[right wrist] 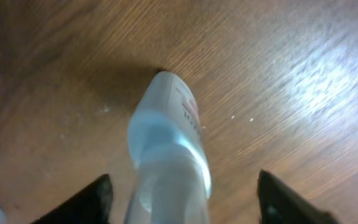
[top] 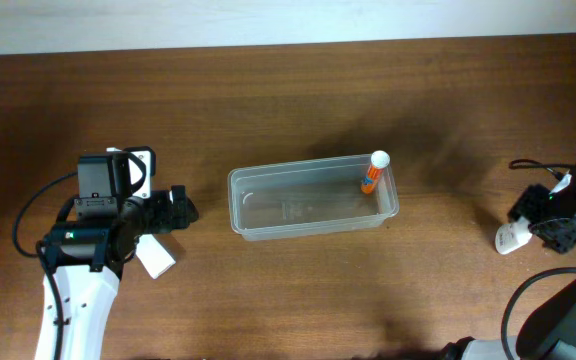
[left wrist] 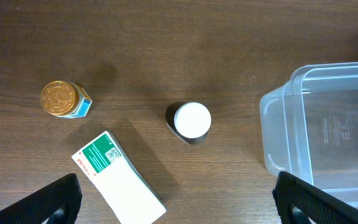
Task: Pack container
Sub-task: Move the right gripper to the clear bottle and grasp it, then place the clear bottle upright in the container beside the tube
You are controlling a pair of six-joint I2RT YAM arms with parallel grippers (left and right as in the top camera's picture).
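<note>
The clear container (top: pixel 236 204) lies at the table's middle, and its left end shows in the left wrist view (left wrist: pixel 272 109). A small orange bottle with a white cap (top: pixel 372 175) stands in its right end. My left gripper (top: pixel 175 210) is open and empty, left of the container, above a white and green box (left wrist: pixel 120 180). My right gripper (top: pixel 545 214) is open at the far right, its fingers either side of a pale standing bottle (right wrist: pixel 169 149), which also shows overhead (top: pixel 510 239).
In the left wrist view a gold-lidded jar (left wrist: pixel 62 99) and a dark bottle with a white cap (left wrist: pixel 192 121) stand on the wood, left of the container. The white box (top: pixel 155 257) shows beside my left arm overhead.
</note>
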